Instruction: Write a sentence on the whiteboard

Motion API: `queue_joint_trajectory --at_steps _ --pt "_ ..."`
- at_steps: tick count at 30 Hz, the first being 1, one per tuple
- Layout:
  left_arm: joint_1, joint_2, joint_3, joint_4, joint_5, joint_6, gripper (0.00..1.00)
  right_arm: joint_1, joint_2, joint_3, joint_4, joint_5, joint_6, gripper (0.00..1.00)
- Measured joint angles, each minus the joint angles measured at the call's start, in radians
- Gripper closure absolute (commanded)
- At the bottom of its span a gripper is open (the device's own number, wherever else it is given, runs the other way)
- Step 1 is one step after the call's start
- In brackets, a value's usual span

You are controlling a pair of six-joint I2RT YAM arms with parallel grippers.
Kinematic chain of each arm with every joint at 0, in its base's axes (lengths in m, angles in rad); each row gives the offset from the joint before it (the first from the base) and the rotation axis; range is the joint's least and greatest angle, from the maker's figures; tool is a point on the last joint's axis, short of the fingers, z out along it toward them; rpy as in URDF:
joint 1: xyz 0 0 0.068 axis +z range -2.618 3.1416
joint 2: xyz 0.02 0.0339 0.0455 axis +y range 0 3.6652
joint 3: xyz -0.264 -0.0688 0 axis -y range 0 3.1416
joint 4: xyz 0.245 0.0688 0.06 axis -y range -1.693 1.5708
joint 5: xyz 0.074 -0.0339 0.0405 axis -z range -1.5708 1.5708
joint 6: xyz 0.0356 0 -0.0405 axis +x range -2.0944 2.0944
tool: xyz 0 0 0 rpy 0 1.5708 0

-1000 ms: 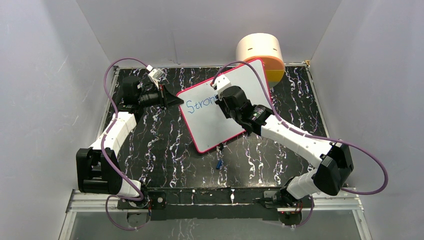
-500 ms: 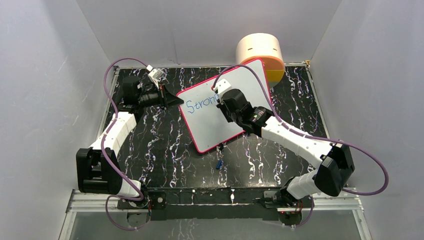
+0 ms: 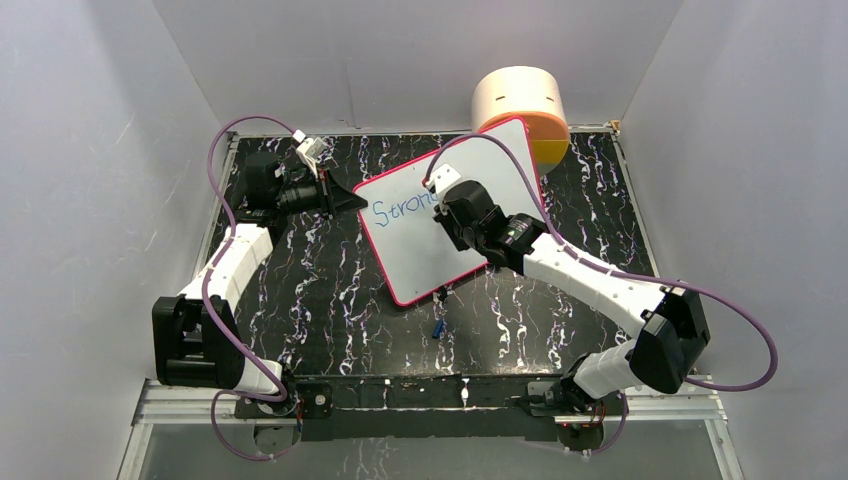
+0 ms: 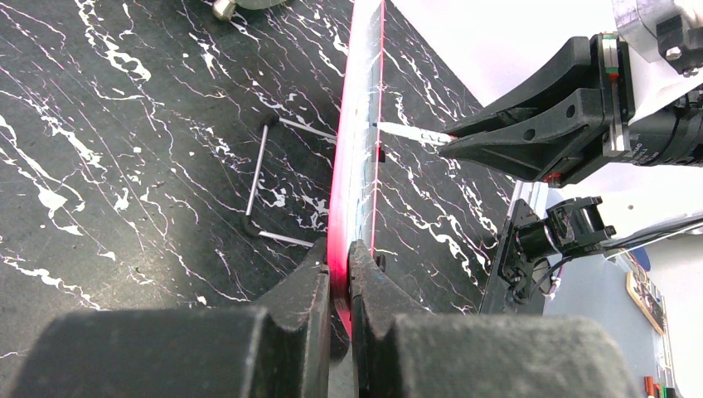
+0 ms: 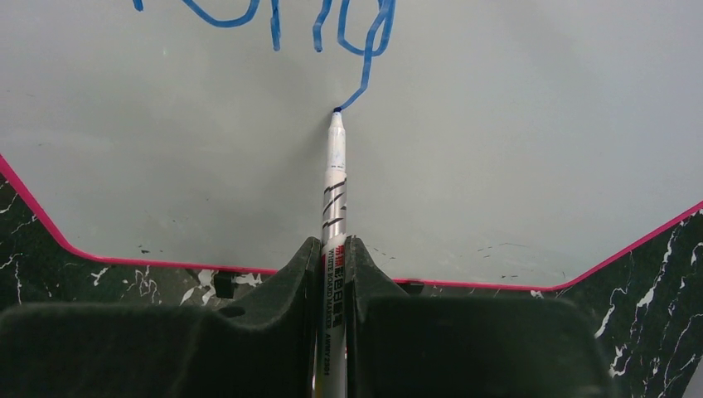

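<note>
Top view: whiteboard [image 3: 425,255] with a pink-red frame, set askew in the middle of the black marbled bench [image 3: 330,290]. Cream and orange cylinder [image 3: 520,100] just behind its far corner, small blue item [image 3: 438,328] on the marble near its near edge. Blue sentence [image 3: 395,211] begun across the upper part of the board, legible as "Stron" before vanishing under the right gripper [image 3: 448,208]. Left gripper [image 3: 357,200] at the board's left corner. Compared with one second earlier: right wrist shifted slightly down, with one more curved stroke uncovered. Left arm and board unmoved. Left wrist view: whiteboard seen edge-on as a thin pink-red strip, its frame pinched tight between the closed jaws of the left gripper. Thin wire prop [image 4: 261,186] on one side of the board. On the other side, white marker [image 4: 410,133] with its tip touching the face, reaching in from the dark fingers of the right gripper. Right wrist view: marker clamped between nearly closed jaws, barrel pointing straight up the picture, blue tip resting on the white surface exactly at the end of the tail of a "g". Blue letters "ong" cut off by the top edge, pink frame curving below. Probable meaning: last stroke of "Strong" almost done, so first word nearly complete. Rest of the sentence not yet written, with plenty of blank board below and to the right.
</note>
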Motion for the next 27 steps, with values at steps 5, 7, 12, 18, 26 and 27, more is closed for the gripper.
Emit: queue_joint_trajectory --at_steps 5,7,12,18,26,27 --pt "0.000 0.000 0.000 0.000 0.000 0.000 1.00 0.000 0.000 0.000 -0.013 -0.031 0.002 1.00" --pt "0.000 0.000 0.000 -0.001 0.000 0.000 1.00 0.000 0.000 0.000 -0.013 -0.041 0.003 1.00" --pt "0.000 0.000 0.000 -0.001 0.000 0.001 1.00 0.000 0.000 0.000 -0.012 -0.059 0.017 1.00" --pt "0.000 0.000 0.000 -0.003 0.000 0.003 1.00 0.000 0.000 0.001 -0.006 -0.066 0.022 1.00" --pt "0.000 0.000 0.001 -0.003 -0.001 0.003 1.00 0.000 0.000 0.008 0.029 -0.066 0.022 1.00" --pt "0.000 0.000 0.001 -0.003 0.000 0.003 1.00 0.000 -0.002 0.008 0.036 -0.066 0.022 1.00"
